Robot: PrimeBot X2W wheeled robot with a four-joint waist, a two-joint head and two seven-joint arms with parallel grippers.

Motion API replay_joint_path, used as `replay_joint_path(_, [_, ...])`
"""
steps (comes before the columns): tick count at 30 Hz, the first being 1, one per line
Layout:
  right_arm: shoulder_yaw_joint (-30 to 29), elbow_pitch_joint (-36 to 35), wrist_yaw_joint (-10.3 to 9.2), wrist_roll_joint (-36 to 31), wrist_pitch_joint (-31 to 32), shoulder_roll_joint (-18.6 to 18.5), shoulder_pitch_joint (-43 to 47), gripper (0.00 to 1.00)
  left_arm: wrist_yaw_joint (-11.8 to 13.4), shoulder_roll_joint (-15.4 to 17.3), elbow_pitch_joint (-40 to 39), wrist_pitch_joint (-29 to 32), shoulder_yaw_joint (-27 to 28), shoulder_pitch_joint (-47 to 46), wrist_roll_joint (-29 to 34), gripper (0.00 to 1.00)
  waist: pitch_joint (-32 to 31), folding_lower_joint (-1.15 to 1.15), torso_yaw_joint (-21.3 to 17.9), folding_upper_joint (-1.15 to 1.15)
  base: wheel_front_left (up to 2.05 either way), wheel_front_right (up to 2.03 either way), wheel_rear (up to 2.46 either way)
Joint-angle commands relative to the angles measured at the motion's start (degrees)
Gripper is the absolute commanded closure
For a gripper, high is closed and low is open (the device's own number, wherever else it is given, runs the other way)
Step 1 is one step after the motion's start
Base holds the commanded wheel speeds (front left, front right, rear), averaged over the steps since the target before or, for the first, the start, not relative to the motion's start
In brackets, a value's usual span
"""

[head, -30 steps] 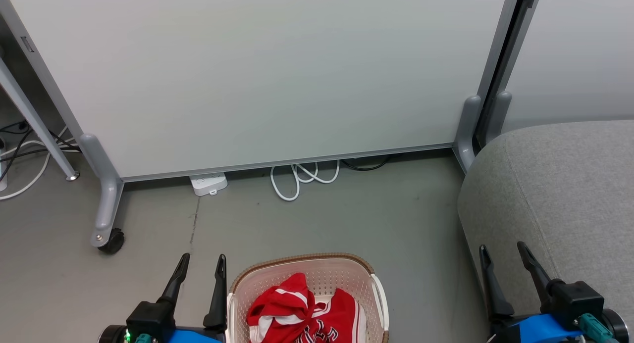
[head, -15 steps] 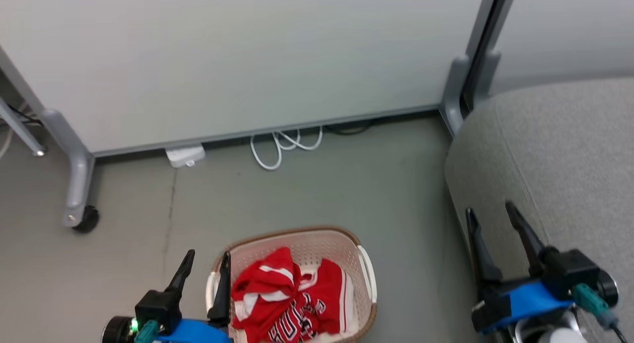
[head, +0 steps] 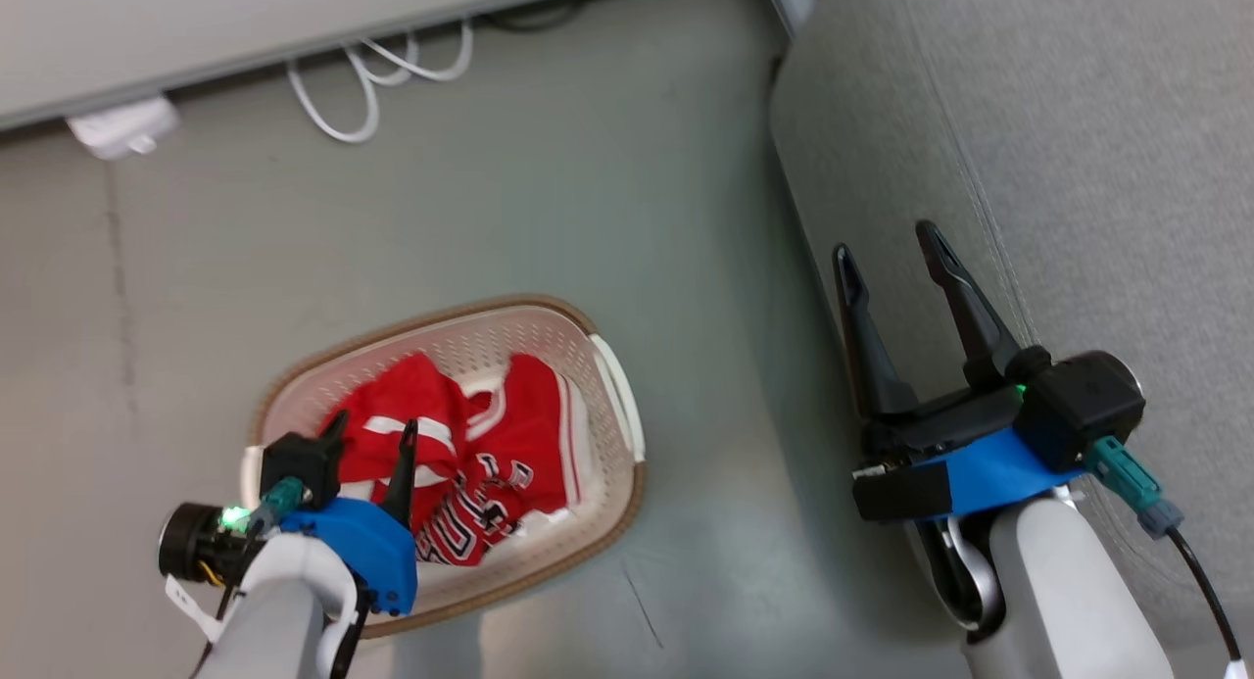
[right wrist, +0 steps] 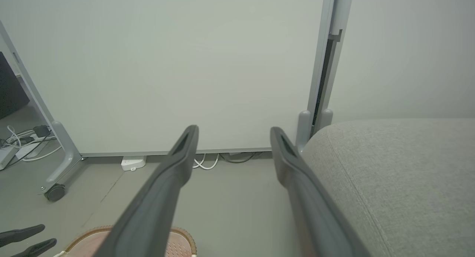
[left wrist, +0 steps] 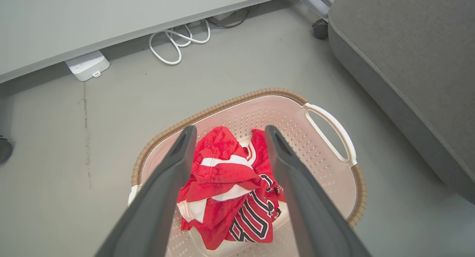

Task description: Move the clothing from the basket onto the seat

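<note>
Head view, my left gripper spread wide and empty over the red clothing in the basket, my right gripper likewise parted, empty, beside the seat.

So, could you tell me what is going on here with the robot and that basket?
The robot is bent over the basket, which stands on the floor beside the grey seat. Its left gripper hangs open above the red clothing crumpled in the basket, gripping nothing. The right gripper is open and empty at the seat's edge. Moving the clothing has not yet begun.
</note>
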Motion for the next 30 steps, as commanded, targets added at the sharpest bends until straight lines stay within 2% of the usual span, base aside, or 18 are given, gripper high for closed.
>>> replay_joint_path(1, [0.3,0.2,-0.02,0.3,-0.5,-0.1,-1.3,0.0,-0.3,0.7,0.5,0.1,-0.2,-1.4,0.4,0.0,6.4,-0.02,-5.8,0.0,0.0,0.0,0.0])
replay_joint_path(12, [6.2,4.1,-0.02,6.8,-3.7,0.0,-8.3,0.0,1.4,5.8,9.7,3.9,-1.9,-10.3,3.5,0.0,15.7,-0.02,-13.7,0.0,0.0,0.0,0.0])
replay_joint_path(16, [7.8,4.9,-0.02,9.0,-4.0,0.0,-9.8,0.0,3.9,8.5,12.3,6.8,-2.2,-12.8,5.4,0.0,17.9,-0.02,-15.6,0.0,0.0,0.0,0.0])
replay_joint_path(20, [8.3,3.9,-0.02,10.5,-4.0,0.0,-10.5,0.0,7.8,11.0,13.9,9.6,-2.3,-14.5,7.0,0.0,19.7,-0.02,-16.7,0.0,0.0,0.0,0.0])
replay_joint_path(25, [8.9,3.3,-0.02,11.9,-4.0,0.0,-11.1,0.0,10.0,13.3,15.3,12.9,-2.3,-15.7,7.6,0.0,20.9,-0.02,-17.4,0.0,0.0,0.0,0.0])
replay_joint_path(29, [9.5,3.1,-0.02,12.3,-4.1,0.0,-11.4,0.0,11.2,13.7,16.9,16.4,-1.7,-16.0,6.9,0.0,21.4,-0.02,-17.5,0.0,0.0,0.0,0.0])
replay_joint_path(30, [9.6,3.1,-0.02,12.4,-4.1,0.0,-11.5,0.0,11.2,13.6,17.3,17.2,-1.7,-16.1,6.7,0.34,21.4,-0.02,-17.5,0.0,0.0,0.0,0.0])
